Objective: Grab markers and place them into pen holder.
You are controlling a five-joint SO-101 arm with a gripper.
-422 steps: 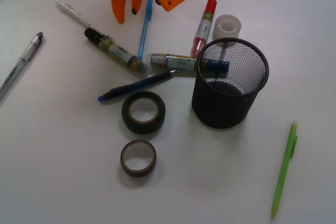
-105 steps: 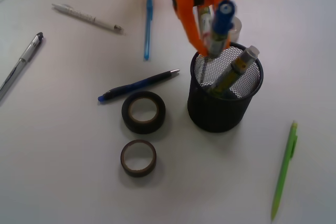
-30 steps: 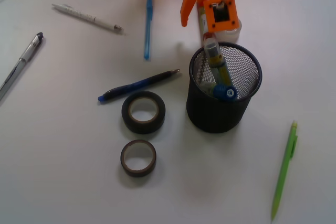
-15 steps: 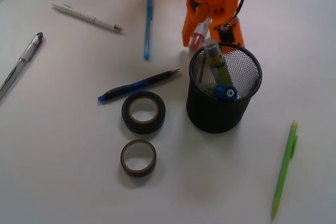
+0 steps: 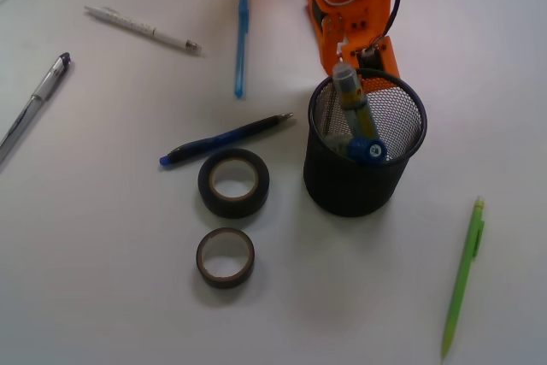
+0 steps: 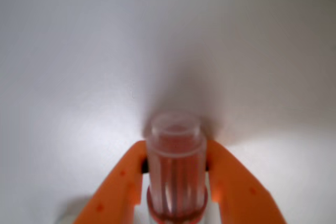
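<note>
The pen holder (image 5: 342, 187), a black mesh cup, stands right of centre. Two markers are in it: a blue cap (image 5: 371, 150) shows at the front, and a pale-ended barrel (image 5: 349, 91) leans on the back rim. My orange gripper (image 5: 344, 55) is down on the table just behind the cup. In the wrist view its fingers (image 6: 128, 174) press both sides of the red marker (image 6: 174, 161), so the gripper (image 6: 175, 153) is shut on it. The red marker is hidden by the gripper in the front view.
Two black tape rolls (image 5: 233, 182) (image 5: 225, 257) lie left of the cup. A dark blue pen (image 5: 224, 138), a thin blue pen (image 5: 242, 38), a white pen (image 5: 141, 29) and a silver pen (image 5: 32, 102) lie to the left. A green pencil (image 5: 462, 275) lies at lower right.
The black and blue markers went from the table into the cup. In the last second my gripper stayed down behind the cup, closed around the red marker.
</note>
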